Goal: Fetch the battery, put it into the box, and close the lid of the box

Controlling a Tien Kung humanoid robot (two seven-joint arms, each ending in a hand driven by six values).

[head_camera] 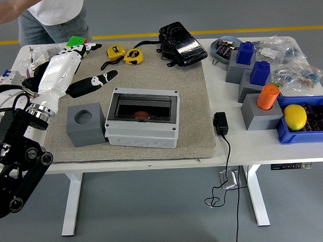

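The grey box sits on the tan mat with its dark see-through lid shut. Through the lid an orange-red battery shows inside. My left hand is raised above the mat's far left, up and left of the box, its white-and-black fingers spread and holding nothing. Only the right hand's fingertips are in view, at the lower right edge. A person stands at the far left, both hands off the table.
A grey cube with a round hole stands against the box's left side. Behind lie a puzzle cube, two yellow tape measures and a black pouch. Right: a black adapter, grey-blue blocks, an orange cylinder, a blue bin.
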